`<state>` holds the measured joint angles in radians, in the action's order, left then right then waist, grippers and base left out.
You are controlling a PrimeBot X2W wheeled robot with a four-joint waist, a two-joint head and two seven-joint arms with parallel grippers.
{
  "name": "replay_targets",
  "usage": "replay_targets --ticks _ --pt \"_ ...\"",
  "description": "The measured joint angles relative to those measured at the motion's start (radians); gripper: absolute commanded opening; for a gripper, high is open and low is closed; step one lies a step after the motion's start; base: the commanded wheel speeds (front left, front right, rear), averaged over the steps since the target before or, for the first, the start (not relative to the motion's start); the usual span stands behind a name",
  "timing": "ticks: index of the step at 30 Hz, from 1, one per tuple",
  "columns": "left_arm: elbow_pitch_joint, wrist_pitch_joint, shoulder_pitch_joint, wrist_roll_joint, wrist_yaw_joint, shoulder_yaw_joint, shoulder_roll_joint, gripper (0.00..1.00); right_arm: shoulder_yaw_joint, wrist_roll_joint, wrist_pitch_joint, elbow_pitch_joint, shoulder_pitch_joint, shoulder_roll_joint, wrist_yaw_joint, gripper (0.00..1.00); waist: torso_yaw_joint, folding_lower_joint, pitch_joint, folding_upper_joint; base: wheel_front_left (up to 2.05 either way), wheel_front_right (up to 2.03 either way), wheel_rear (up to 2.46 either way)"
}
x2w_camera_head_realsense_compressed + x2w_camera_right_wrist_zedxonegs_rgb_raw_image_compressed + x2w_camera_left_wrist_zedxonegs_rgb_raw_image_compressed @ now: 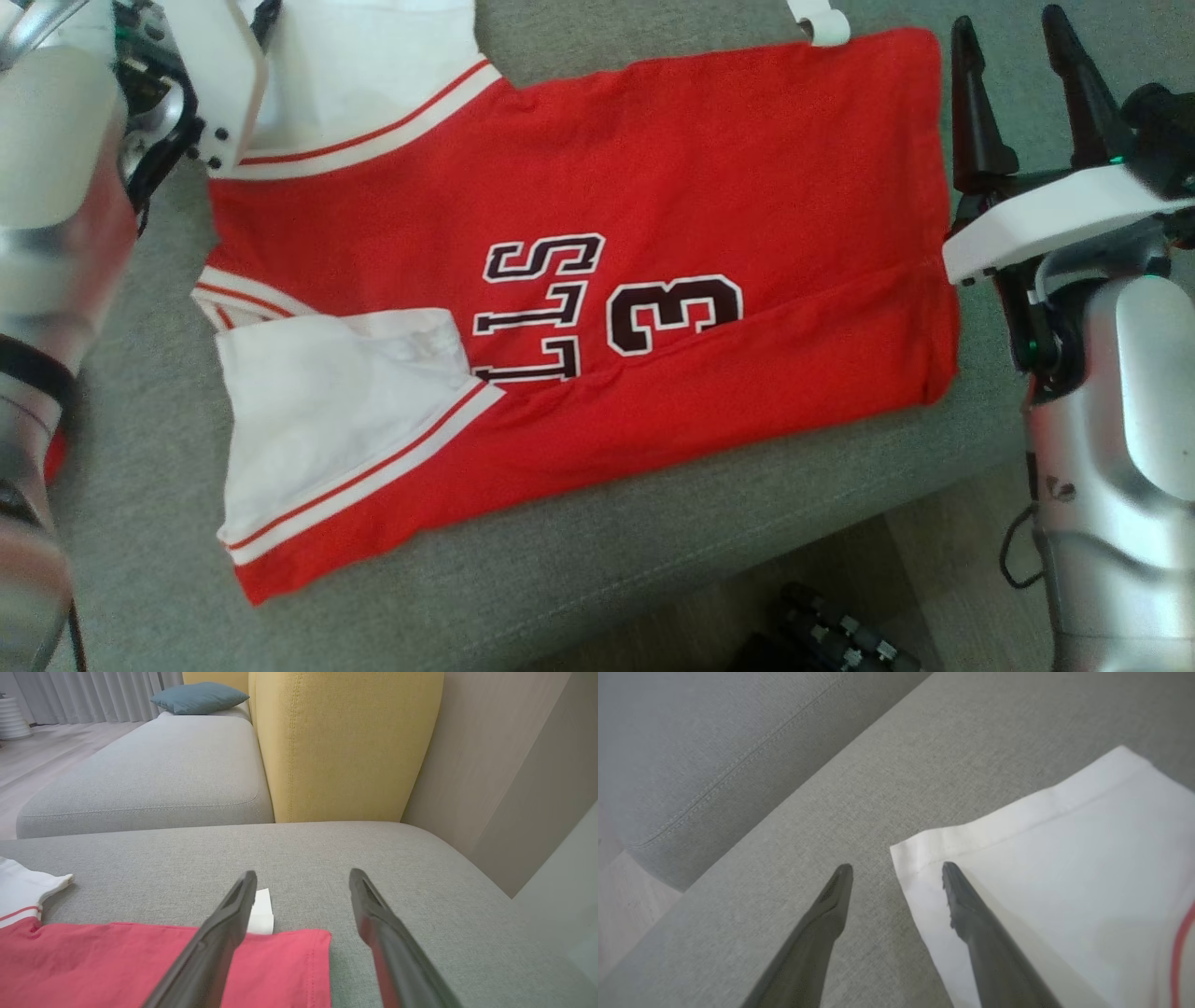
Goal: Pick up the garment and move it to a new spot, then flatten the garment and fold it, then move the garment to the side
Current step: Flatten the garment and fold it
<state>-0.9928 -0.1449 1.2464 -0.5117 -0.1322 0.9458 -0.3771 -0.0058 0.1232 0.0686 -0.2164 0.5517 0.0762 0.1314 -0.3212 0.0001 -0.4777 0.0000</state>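
A red jersey (653,187) with white sleeves, a black "3" and lettering lies spread on the grey sofa cushion (560,579), its near long edge folded over. My right gripper (1018,47) hovers open just off the jersey's right hem (280,961), with nothing between its fingers (219,933). My left gripper (896,870) is open over the corner of the far white sleeve (1064,882); one finger (966,905) is above the sleeve, the other above bare cushion. Its wrist housing (201,84) sits at the jersey's upper left.
A white tag (261,917) pokes out from under the jersey's hem. A yellow backrest (345,742) and another grey cushion with a teal pillow (198,697) stand beyond. The cushion's front edge drops to wooden floor (934,579), with a dark object (831,635) there.
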Motion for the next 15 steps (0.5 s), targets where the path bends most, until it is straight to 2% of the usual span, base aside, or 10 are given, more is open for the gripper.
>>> replay_targets --ticks 9,13,14,15 --pt "-0.087 0.022 0.037 -0.008 0.0 0.058 0.003 1.0 0.01 0.017 -0.017 0.001 0.014 -0.003 0.0 1.0 -0.035 0.0 -0.028 0.0 0.0 0.0 0.0" --pt "-0.076 -0.012 0.047 -0.079 0.002 0.105 0.005 1.0 0.01 0.02 -0.025 -0.002 0.014 -0.005 0.0 1.0 -0.036 -0.0001 -0.033 0.0 0.0 0.0 0.0" --pt "-0.067 -0.029 0.05 -0.102 0.002 0.114 0.005 0.94 0.008 0.02 -0.025 -0.003 0.014 -0.005 0.0 1.0 -0.034 0.0 -0.033 0.0 0.0 0.0 0.0" --pt "-0.056 -0.045 0.049 -0.132 0.002 0.117 0.005 0.15 0.006 0.02 -0.025 -0.006 0.014 -0.005 0.0 1.0 -0.032 0.0 -0.033 0.0 0.0 0.0 0.0"
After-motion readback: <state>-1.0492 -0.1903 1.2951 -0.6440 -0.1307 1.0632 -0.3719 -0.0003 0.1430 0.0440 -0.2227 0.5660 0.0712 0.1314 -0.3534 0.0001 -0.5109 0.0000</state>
